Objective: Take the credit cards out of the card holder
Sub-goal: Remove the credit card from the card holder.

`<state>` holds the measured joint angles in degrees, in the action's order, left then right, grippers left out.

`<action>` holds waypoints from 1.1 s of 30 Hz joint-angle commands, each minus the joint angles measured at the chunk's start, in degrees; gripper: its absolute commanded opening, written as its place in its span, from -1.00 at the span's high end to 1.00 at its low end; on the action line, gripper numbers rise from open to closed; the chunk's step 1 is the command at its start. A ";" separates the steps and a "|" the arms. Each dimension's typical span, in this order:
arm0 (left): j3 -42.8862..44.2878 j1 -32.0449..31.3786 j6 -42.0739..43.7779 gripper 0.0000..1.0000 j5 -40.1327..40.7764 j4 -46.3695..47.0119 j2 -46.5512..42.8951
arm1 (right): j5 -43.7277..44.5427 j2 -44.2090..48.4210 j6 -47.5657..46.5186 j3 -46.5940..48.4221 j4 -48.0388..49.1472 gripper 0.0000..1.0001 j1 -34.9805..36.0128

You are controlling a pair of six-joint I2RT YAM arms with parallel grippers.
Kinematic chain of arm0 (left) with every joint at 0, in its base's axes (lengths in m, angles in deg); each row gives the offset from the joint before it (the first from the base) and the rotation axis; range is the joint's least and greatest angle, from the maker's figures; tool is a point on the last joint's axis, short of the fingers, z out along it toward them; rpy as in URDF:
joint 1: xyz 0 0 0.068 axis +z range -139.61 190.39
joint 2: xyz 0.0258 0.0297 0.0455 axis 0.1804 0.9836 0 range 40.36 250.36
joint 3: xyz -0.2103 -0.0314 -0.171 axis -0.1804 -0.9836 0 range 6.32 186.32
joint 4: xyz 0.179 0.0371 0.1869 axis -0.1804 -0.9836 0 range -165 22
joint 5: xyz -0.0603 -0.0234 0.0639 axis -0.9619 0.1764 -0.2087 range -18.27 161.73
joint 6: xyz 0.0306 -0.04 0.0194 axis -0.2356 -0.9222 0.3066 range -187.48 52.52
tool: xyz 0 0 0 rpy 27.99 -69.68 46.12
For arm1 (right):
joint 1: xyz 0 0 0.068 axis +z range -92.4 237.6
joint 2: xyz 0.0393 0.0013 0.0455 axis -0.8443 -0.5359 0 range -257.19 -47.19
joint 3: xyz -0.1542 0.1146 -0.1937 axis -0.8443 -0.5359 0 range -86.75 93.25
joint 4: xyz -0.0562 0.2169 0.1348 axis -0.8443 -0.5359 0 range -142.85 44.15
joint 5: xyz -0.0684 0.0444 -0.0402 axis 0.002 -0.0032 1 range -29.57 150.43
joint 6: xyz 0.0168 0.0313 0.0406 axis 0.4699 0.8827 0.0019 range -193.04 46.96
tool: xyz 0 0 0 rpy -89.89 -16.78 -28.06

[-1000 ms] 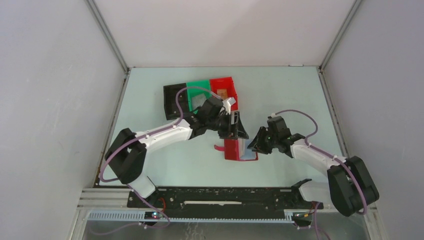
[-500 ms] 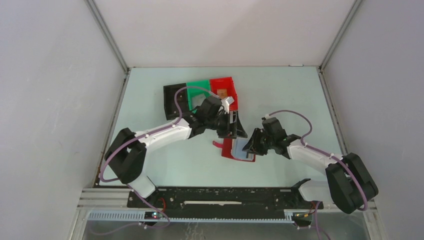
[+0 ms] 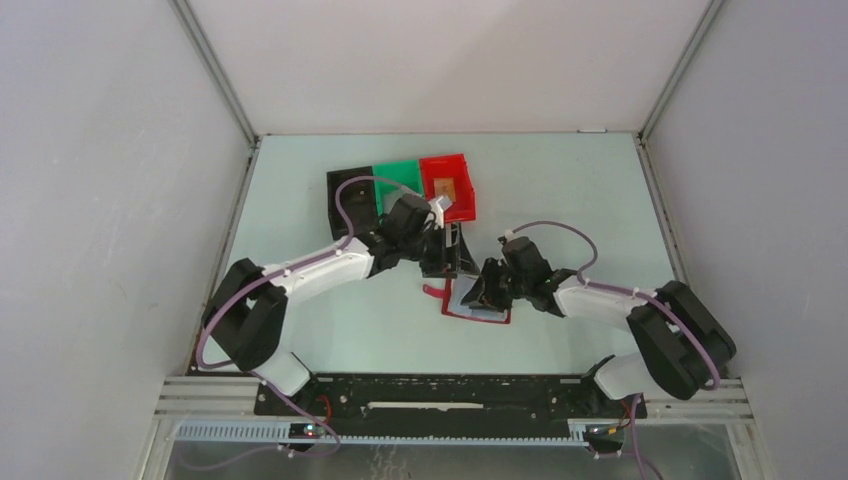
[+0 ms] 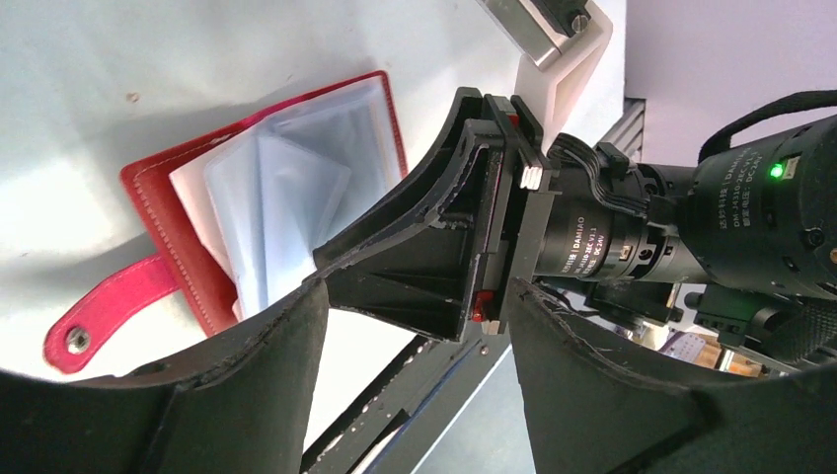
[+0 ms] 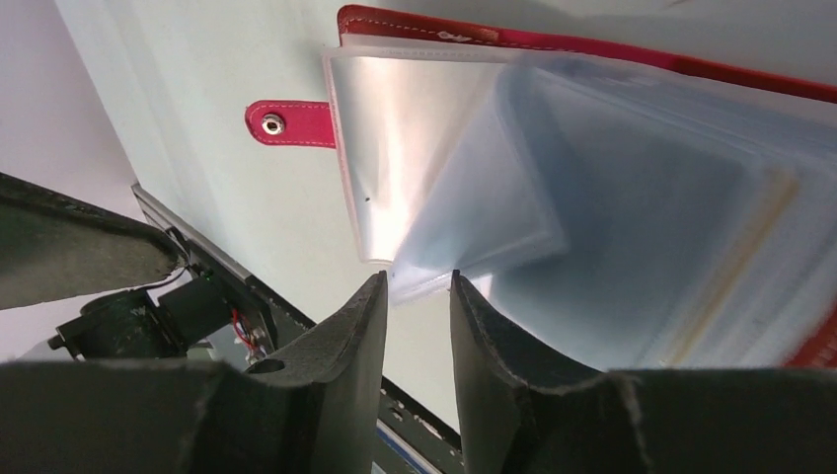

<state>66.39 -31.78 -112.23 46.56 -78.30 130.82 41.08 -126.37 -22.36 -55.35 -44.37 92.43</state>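
Note:
The dark-red card holder [image 3: 462,302] lies open on the table, its strap tab [image 3: 432,291] pointing left. Its clear sleeves fan up in the left wrist view [image 4: 286,188] and the right wrist view [image 5: 444,148]. A light blue card [image 5: 632,197] sits inside a sleeve, and a tan card edge [image 5: 735,262] shows beside it. My right gripper [image 3: 480,292] is over the holder; its jaws [image 5: 419,281] stand a narrow gap apart at a sleeve's lower corner. My left gripper [image 3: 450,255] hovers just behind the holder, wide open and empty [image 4: 415,296].
Black [image 3: 345,200], green [image 3: 395,180] and bright red [image 3: 465,195] bins stand in a row behind the holder. A small tan flat thing [image 3: 445,188] lies in the red bin. The two grippers are close together over the holder.
My right gripper moved left onto the open holder. The holder slid a little left and back and lies flatter. My left gripper drew back and left slightly.

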 commanded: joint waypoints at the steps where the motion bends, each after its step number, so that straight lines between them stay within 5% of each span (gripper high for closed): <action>1: -2.84 1.39 0.97 -0.43 0.72 0.56 -3.34 | 0.10 -3.39 0.85 4.69 2.96 0.24 2.43; 6: -3.38 1.74 0.36 -0.43 -1.21 1.82 -3.88 | 3.79 -2.00 -1.33 7.69 -3.95 0.20 2.61; 13: -2.29 1.74 -1.83 -0.37 -5.93 6.32 -2.00 | 17.55 11.26 -4.46 6.43 -16.30 -0.05 0.79; 18: -0.73 1.66 -2.68 -0.34 -6.66 6.38 2.11 | 11.12 13.35 -2.47 1.15 -14.03 -0.06 -5.75; 33: -3.02 2.73 -1.50 -0.29 -4.40 3.98 4.96 | 6.92 6.20 -1.85 0.19 -9.33 -0.08 -5.75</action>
<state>64.16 -29.81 -114.06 41.64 -74.70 137.03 49.16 -119.02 -24.74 -54.89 -56.52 86.24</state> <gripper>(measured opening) 0.647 0.540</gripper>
